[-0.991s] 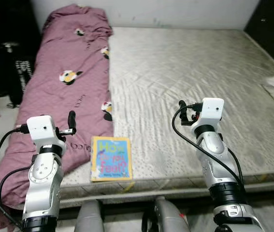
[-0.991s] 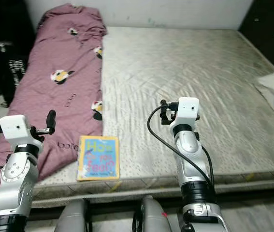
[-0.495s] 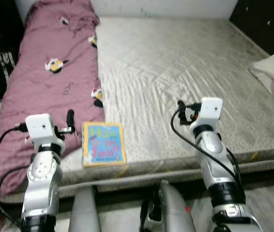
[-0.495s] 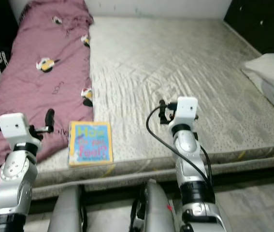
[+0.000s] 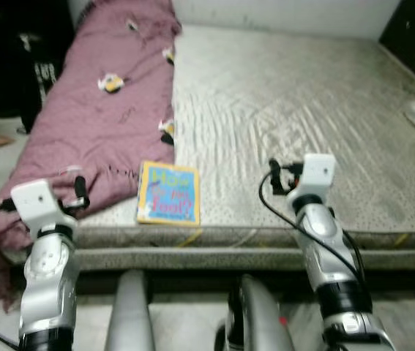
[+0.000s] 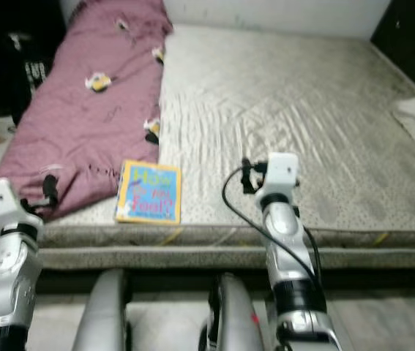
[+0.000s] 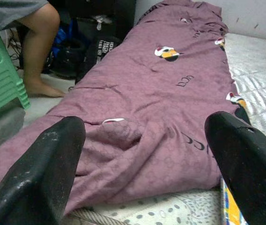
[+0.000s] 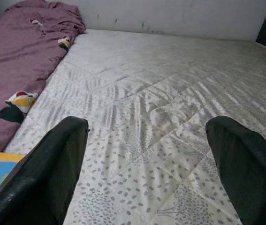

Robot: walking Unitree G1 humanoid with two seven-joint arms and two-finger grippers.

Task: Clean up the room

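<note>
The robot has stepped back from the bed since a second ago, so the mattress edge now lies farther ahead of both arms. The left hand [image 7: 142, 154], fingers spread wide and empty, is raised before the purple blanket [image 5: 105, 117]; the right hand [image 8: 144, 159], equally wide and empty, faces the bare mattress [image 5: 302, 110]. The picture book [image 5: 168, 193] lies at the mattress's front edge, just beside the blanket. A person's leg [image 7: 39, 47] stands nearby; a careless turn could likely bring the robot against it.
</note>
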